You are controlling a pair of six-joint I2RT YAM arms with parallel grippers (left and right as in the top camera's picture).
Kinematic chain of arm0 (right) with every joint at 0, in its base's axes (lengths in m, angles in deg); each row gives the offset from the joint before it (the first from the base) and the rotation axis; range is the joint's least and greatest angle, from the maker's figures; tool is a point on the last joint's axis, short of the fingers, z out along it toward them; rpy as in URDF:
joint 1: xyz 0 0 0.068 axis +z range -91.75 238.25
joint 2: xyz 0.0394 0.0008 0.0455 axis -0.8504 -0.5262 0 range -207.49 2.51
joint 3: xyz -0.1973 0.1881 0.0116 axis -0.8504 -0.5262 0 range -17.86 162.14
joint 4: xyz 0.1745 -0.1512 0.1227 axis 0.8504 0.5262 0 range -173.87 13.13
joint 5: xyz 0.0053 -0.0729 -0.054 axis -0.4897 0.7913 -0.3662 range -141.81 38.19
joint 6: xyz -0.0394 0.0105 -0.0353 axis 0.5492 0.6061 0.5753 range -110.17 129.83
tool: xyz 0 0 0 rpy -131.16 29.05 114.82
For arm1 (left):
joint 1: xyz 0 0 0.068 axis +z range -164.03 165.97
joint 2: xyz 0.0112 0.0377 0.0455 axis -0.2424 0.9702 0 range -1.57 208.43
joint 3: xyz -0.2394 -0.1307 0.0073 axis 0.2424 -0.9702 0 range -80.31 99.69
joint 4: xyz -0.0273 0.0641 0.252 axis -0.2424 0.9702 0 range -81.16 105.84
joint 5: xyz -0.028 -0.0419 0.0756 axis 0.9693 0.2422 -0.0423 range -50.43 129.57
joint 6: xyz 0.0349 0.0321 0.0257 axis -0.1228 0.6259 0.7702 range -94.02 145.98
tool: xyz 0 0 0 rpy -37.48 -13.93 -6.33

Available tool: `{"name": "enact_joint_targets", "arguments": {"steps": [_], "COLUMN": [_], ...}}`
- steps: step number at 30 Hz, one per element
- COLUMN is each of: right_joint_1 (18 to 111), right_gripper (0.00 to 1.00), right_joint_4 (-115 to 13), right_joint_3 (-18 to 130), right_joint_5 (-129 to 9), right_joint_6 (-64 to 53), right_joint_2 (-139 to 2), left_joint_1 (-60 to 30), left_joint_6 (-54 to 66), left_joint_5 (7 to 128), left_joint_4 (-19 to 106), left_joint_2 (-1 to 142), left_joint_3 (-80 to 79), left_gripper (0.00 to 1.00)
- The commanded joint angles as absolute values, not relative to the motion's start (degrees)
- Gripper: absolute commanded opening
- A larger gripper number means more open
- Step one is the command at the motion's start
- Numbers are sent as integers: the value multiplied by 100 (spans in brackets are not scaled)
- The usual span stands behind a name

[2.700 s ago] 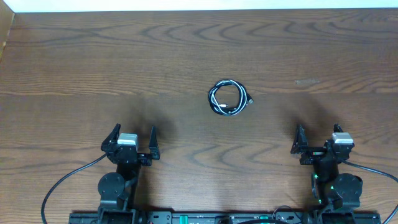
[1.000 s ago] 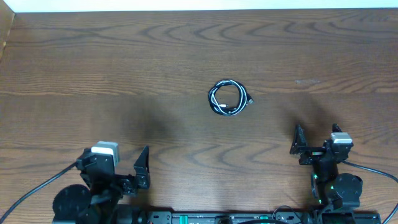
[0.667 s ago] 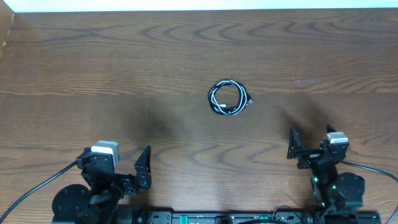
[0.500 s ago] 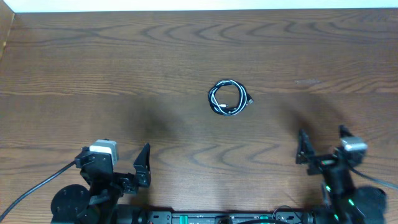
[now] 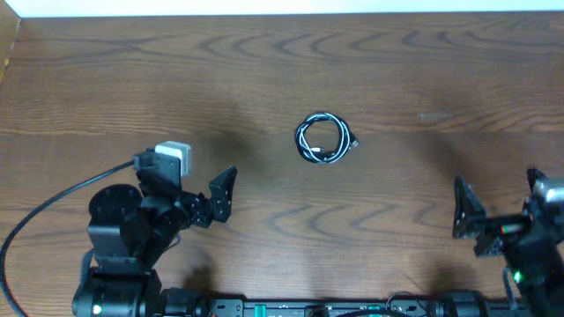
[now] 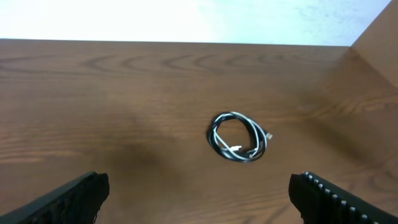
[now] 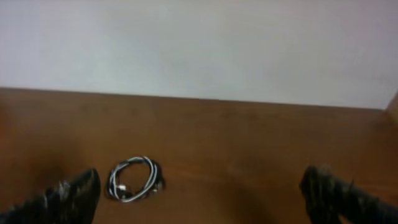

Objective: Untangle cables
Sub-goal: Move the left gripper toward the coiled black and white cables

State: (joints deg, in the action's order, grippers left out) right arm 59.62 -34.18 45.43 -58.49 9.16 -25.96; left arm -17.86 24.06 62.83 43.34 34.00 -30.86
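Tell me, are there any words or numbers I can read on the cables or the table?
None can be read.
The coiled black and white cables show no print, and their plug ends are too small to show any marking.
The wooden table carries only wood grain.

Dark wood-grain table (image 5: 176, 70), pale wall (image 7: 199, 43) beyond its far edge, wooden side panel (image 6: 380, 28) at one corner
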Motion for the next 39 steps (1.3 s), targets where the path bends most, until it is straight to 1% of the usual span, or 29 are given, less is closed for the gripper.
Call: {"name": "enact_joint_targets", "arguments": {"steps": [1,8,13,17,18,19,22,24,26,29,32,34,35,37,38,39], "right_joint_1": [5983,5983,5968,5970,5970,5975,5975,5973,5973,5973,5973,5973,5973,5973,5973,5973], "right_gripper": [99,99,99,99,99,99,99,99,99,99,99,99,96,69,46,25], "right_joint_4": [-3365,-3348,-3300,-3258,-3219,-3227,-3214,-3243,-3282,-3273,-3284,-3282,-3289,-3310,-3326,-3345], "right_joint_3": [5039,5566,5596,5596,5596,5596,5594,5594,5594,5594,5596,5596,5596,5596,5596,5596], "right_joint_5": [-5838,-5827,-5755,-5652,-5683,-5685,-5980,-5899,-5578,-5167,-5079,-5040,-5042,-5044,-5044,-5044], "right_joint_6": [1532,1521,1309,1465,1462,1462,1467,1454,977,592,538,536,536,536,536,503], "right_joint_2": [-3507,-5228,-5958,-6001,-5982,-5975,-5975,-5975,-5975,-5977,-6023,-6115,-6178,-6285,-6336,-6438], "left_joint_1": [-1769,-1769,-1769,-1769,-1769,-1769,-1769,-1769,-1769,-1769,-1769,-1769,-1769,-1769,-1769,-1769], "left_joint_6": [2577,2723,2723,2728,2747,2743,2743,2830,2940,2940,2938,2935,2933,2935,2935,2935], "left_joint_5": [6465,6463,6460,6447,6441,6443,6443,6380,6286,6200,6200,6205,6207,6207,6205,6205], "left_joint_4": [4074,3180,3502,3812,3803,3709,3427,3290,3290,3224,3043,2839,2747,2713,2706,2645], "left_joint_2": [3485,3492,3492,3492,3500,3518,3625,3846,4110,4493,4803,4993,5078,5137,5155,5159], "left_joint_3": [-2976,-2976,-2976,-2976,-2978,-2978,-2978,-2976,-2970,-2957,-2880,-2784,-2712,-2624,-2592,-2565], "left_gripper": [98,98,98,98,99,93,89,89,89,89,89,85,77,54,47,27]}}
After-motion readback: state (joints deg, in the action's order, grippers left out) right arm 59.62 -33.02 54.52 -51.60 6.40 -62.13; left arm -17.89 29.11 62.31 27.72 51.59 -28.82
